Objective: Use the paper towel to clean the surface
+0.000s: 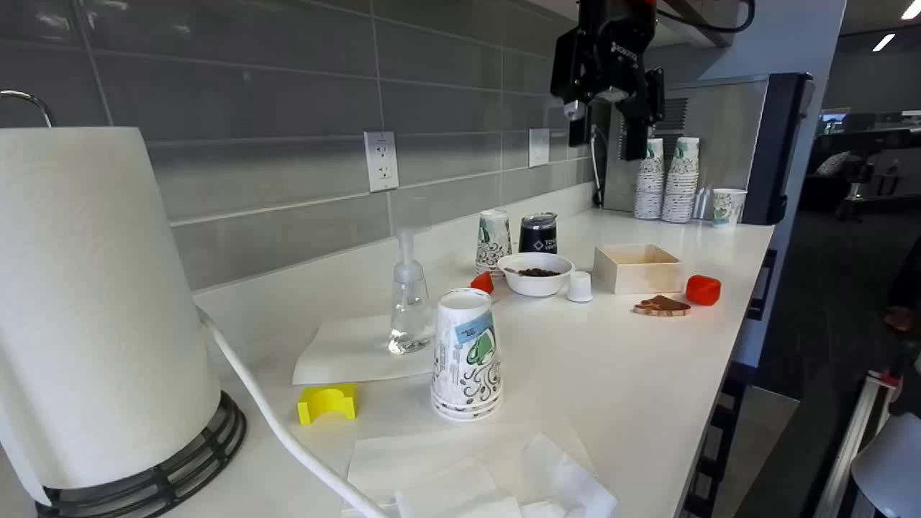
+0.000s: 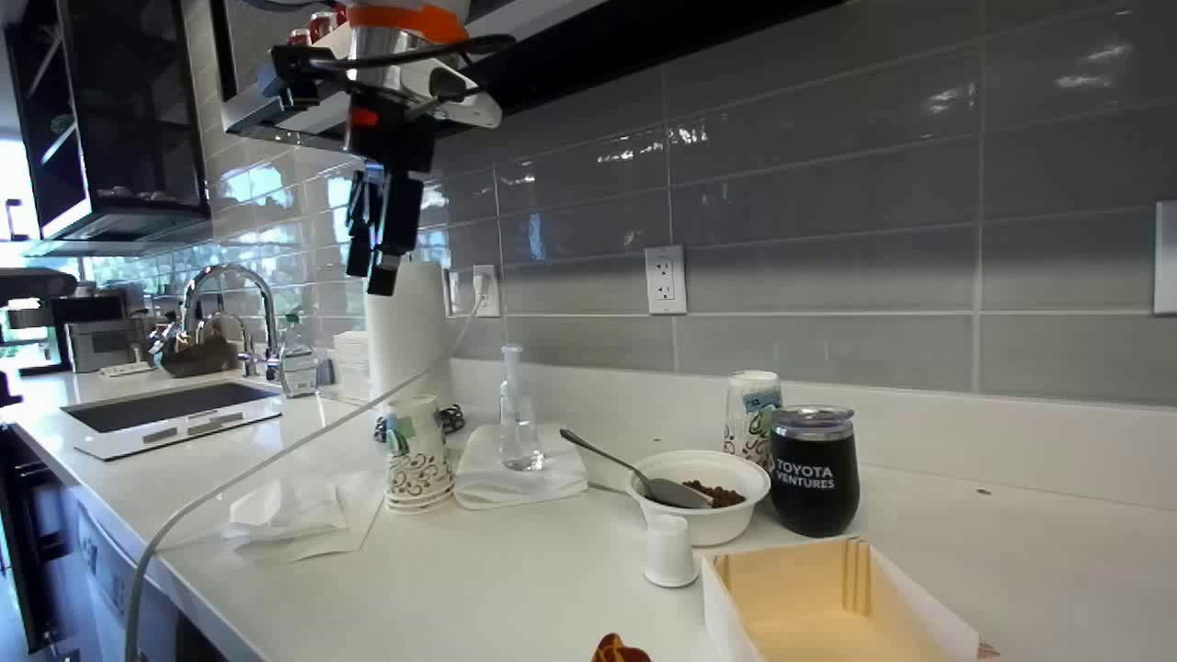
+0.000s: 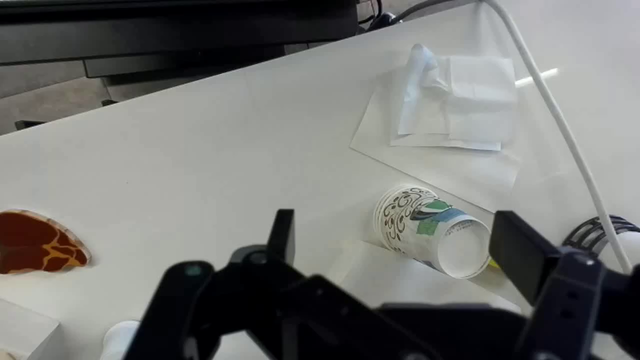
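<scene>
Crumpled and folded white paper towels (image 1: 460, 485) lie on the white counter (image 1: 604, 388) near its front edge. They also show in an exterior view (image 2: 290, 510) and at the upper right of the wrist view (image 3: 455, 107). A flat paper towel (image 1: 338, 352) lies under a clear soap bottle (image 1: 410, 309) by the wall. A paper towel roll (image 1: 101, 302) stands on a black wire holder. My gripper (image 1: 606, 140) is open with nothing between its fingers, high above the counter; it also shows in an exterior view (image 2: 371, 267) and the wrist view (image 3: 395, 240).
Stacked paper cups (image 1: 466, 360) stand between the towels. A white cable (image 1: 273, 424) crosses the counter by the folded towels. A yellow block (image 1: 327, 403), a bowl with a spoon (image 2: 703, 496), a black tumbler (image 2: 814, 473) and a wooden box (image 1: 637, 270) also stand there.
</scene>
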